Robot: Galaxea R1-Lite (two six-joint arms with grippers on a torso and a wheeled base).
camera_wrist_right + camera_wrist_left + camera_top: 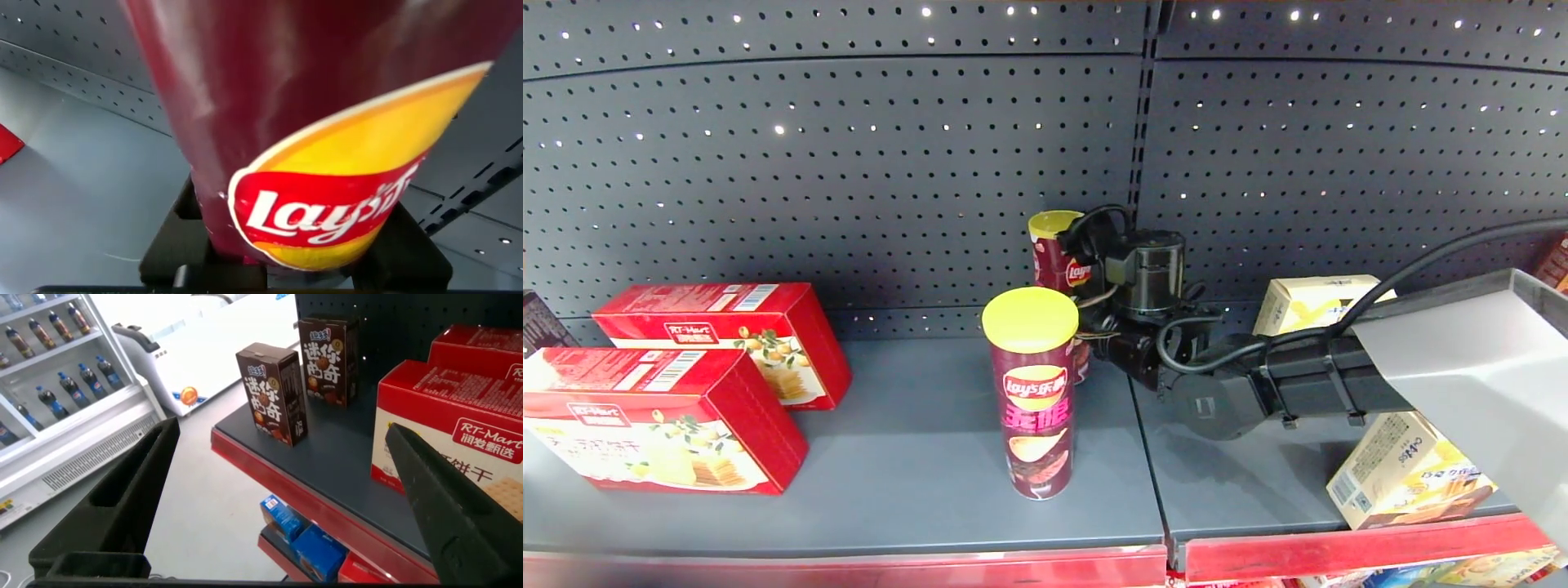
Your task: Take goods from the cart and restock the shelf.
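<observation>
the right jaws are clenching the held can [1052, 245] by its side, and in the right wrist view the tube [310, 122] is sitting squarely between them. the held can is a tall cylinder with a dark maroon wrap, a yellow plastic lid and a red-and-yellow logo patch on its side. it is standing upright at the back of the shelf [915, 457], close to the grey pegboard wall [849, 163]. whether its base is touching the shelf is hidden by the front can [1031, 392], a matching tube standing just ahead of it, nearer the shelf's red edge and apart from the arm.

the left jaws are spread wide with nothing between them, held out in front of the left part of the shelf.

two red biscuit boxes [727, 335] [645, 416] are lying flat on the left part of the shelf, one behind the other. two pale yellow boxes [1311, 302] [1405, 478] are sitting on the right part, partly hidden by the right arm. two brown boxes [274, 392] [327, 359] are standing upright at the shelf's far left end.
</observation>
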